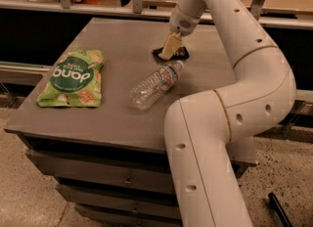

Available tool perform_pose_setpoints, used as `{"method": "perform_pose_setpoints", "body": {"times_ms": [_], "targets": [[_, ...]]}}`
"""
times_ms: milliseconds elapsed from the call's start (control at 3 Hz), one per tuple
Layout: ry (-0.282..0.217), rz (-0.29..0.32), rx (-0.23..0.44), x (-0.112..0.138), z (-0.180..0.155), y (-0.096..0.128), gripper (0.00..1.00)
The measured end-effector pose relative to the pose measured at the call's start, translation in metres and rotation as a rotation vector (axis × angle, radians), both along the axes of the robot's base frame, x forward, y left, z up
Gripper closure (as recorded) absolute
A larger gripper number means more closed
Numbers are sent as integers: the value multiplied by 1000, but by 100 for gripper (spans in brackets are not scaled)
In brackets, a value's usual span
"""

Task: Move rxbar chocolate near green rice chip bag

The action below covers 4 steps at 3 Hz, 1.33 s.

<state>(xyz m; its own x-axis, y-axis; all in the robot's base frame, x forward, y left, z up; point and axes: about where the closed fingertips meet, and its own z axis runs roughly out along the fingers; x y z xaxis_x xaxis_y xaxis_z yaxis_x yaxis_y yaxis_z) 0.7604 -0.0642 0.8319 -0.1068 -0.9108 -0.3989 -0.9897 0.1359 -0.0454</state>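
Note:
The rxbar chocolate [180, 53] is a small flat black wrapper lying on the grey table top [117, 40] at the far middle, partly hidden by the gripper. The gripper [168, 50] reaches down from the white arm and its tip sits right on or just over the bar. The green rice chip bag [72, 77] lies flat near the table's left edge, well apart from the bar and to its left and nearer the front.
A clear plastic water bottle [155, 83] lies on its side between the bar and the table's front, just right of the bag. The white arm [230, 123] fills the right side. Drawers sit below the table top.

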Motion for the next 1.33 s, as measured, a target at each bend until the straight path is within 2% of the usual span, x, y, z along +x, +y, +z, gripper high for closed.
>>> {"method": "perform_pose_setpoints", "body": {"times_ms": [333, 667, 1000, 1333], "targets": [[-1, 0, 0, -3, -1, 1, 100], [-83, 89, 122, -15, 52, 24, 100], [-157, 166, 281, -35, 115, 54, 100], [-181, 174, 387, -42, 150, 89, 100]]}}
